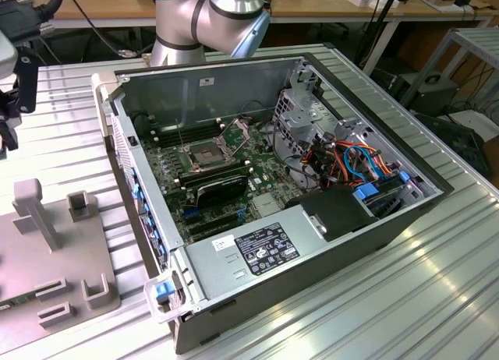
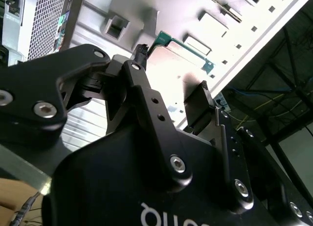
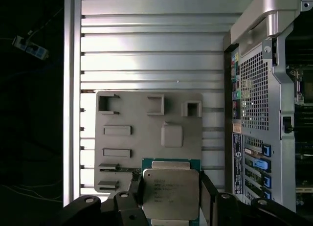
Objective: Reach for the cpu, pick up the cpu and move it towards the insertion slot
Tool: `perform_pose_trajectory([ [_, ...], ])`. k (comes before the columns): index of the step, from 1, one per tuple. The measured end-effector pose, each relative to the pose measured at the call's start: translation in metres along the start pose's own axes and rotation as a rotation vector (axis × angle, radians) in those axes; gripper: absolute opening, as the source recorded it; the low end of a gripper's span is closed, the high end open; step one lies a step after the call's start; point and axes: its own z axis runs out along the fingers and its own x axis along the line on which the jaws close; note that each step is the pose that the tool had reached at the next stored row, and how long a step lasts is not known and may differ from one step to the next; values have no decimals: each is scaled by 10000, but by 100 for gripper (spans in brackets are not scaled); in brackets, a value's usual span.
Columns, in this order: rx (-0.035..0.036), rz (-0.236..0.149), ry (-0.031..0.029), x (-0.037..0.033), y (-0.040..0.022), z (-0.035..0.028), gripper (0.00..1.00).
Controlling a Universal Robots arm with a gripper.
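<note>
Cpu (image 3: 170,194), pale silver square face, green-edged, between claw (image 3: 168,196) fingers

Underside shot of the gripper (image 2: 171,84) from the second wrist view

Two black fingers (image 2: 142,96) stand apart, with a thin green-edged square, the cpu (image 2: 188,52), between the tips; can't tell if they touch it. Behind sits a pale grey fixture plate (image 2: 220,20) with cutouts, and a perforated computer case (image 2: 46,20).

I see open room above the insertion slot (image 1: 204,154) at frame centre; the case wall (image 1: 204,86) behind, drive cage (image 1: 300,114) to its right and black finned block (image 1: 222,188) below crowd it.
</note>
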Motion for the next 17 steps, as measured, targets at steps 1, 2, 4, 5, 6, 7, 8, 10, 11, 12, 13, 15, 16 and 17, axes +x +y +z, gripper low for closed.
perform_pose_trajectory([
  [1, 0, 0, 0, -13, 0, 0, 55],
  [2, -1, 1, -1, -24, 0, 1, 55],
  [4, 0, 0, 0, -44, 0, 1, 55],
  [5, 0, 0, 0, -55, 0, 1, 55],
  [6, 0, 0, 0, -76, 0, 2, 55],
  [7, -1, 0, -1, -88, 0, 3, 55],
  [8, 0, 0, 0, -101, 0, 3, 55],
  [10, 0, 0, 0, -146, 0, 4, 55],
  [11, 1, 0, 0, -172, 0, 4, 55],
  [12, 1, 0, 1, -184, 0, 4, 55],
  [13, 1, 1, 1, -196, 0, 4, 55],
  [15, 2, 0, 0, -233, 0, 5, 55],
  [16, 2, 0, 0, -243, 0, 5, 55],
  [17, 2, 0, 0, -257, 0, 5, 55],
])
